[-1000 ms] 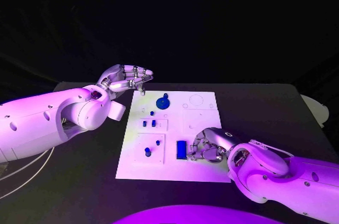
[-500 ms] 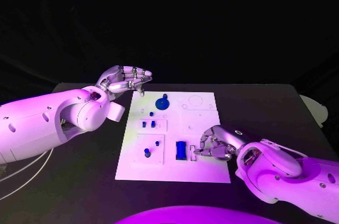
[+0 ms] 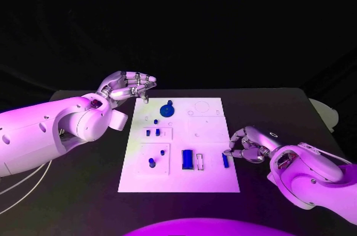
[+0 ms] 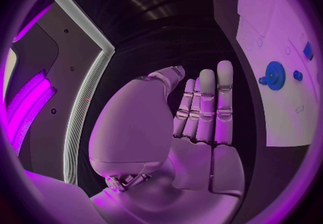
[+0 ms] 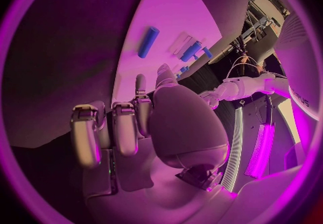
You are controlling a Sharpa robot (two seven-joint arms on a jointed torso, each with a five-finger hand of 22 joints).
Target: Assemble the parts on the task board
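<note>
A dark tabletop (image 3: 282,117) spreads beneath everything, backed by blackness. At its left side, thin pale cables (image 3: 22,187) trail down over the edge. A white rounded object (image 3: 325,113) sits off its right edge.

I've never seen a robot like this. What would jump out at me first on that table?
Probably the white task board in the middle of the black table, dotted with small blue parts, the round blue gear near its far end the boldest. Then the two silver hands: the left hand hangs with curled fingers beside the board's far left corner, and the right hand sits at its right edge, next to a slim blue bar.
</note>
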